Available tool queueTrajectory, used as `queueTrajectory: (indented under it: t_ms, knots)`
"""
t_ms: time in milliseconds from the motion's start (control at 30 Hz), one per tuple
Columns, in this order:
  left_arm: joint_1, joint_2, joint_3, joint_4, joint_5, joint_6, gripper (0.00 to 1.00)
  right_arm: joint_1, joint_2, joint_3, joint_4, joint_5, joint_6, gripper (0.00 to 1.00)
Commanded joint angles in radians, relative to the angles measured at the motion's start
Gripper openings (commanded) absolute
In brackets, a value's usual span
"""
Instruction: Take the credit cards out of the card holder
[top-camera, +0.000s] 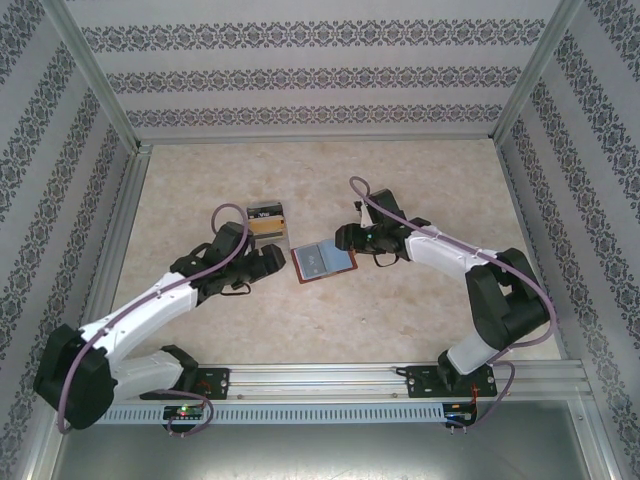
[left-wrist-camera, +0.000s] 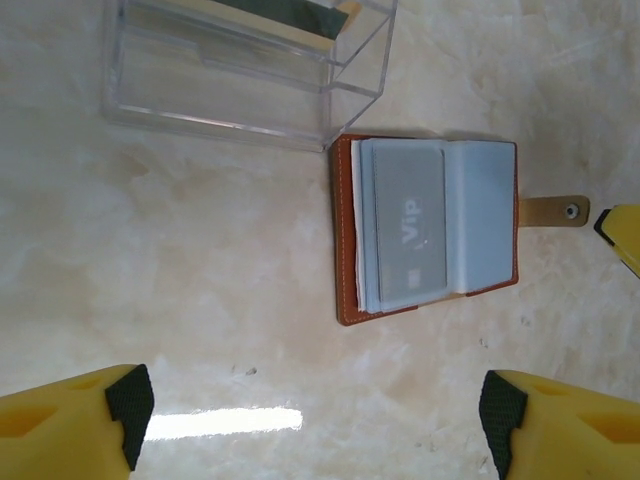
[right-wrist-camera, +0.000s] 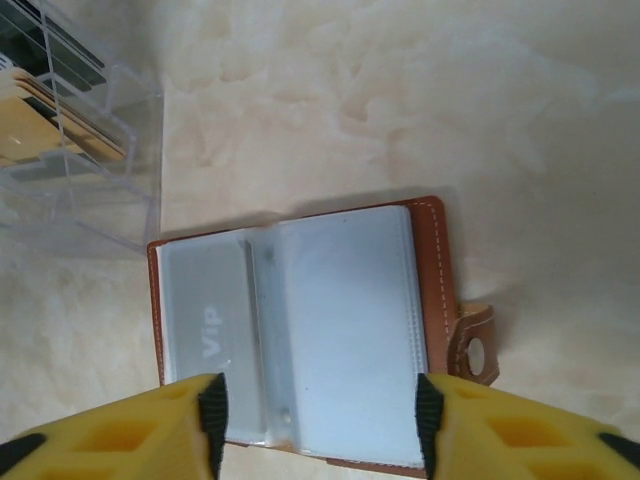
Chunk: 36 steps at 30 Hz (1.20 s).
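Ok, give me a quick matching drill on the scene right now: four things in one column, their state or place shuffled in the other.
1 card holder
2 Vip card
3 clear box
4 right gripper

A jaws apart, above the holder
B lying spread open on the table
C tucked in a plastic sleeve
D transparent, standing beside the holder

Pairs: 1-B, 2-C, 3-D, 4-A
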Motion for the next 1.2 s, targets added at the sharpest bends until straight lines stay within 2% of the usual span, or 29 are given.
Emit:
queueTrajectory:
  t_ms: [0, 167, 300, 400, 500, 733, 900, 1167]
  knots:
    - [-0.008, 0.058, 0.037, 0.088, 0.030, -0.008, 0.81, 0.018, 0.033, 0.001, 0.005, 0.019, -0.034, 0.45]
    - [-0.023, 0.155, 0.078, 0.121, 0.052, 0.004, 0.69, 0.022, 0.107, 0.007, 0.003, 0.036, -0.058, 0.41]
    - [-0.030, 0.208, 0.109, 0.118, 0.059, 0.017, 0.66, 0.036, 0.155, 0.002, 0.006, 0.040, -0.054, 0.37]
    - [-0.029, 0.235, 0.114, 0.126, 0.071, 0.022, 0.58, 0.060, 0.168, -0.010, 0.014, 0.038, -0.036, 0.36]
    - [-0.030, 0.262, 0.113, 0.140, 0.087, 0.025, 0.54, 0.090, 0.161, -0.022, 0.017, 0.040, -0.001, 0.31]
    - [-0.036, 0.329, 0.124, 0.183, 0.120, 0.024, 0.50, 0.128, 0.122, -0.062, 0.021, 0.078, 0.058, 0.29]
    - [-0.048, 0.386, 0.162, 0.196, 0.139, 0.036, 0.45, 0.121, 0.101, -0.081, 0.016, 0.103, 0.066, 0.30]
    - [-0.069, 0.444, 0.214, 0.193, 0.145, 0.050, 0.45, 0.070, 0.017, -0.060, -0.042, 0.112, 0.035, 0.40]
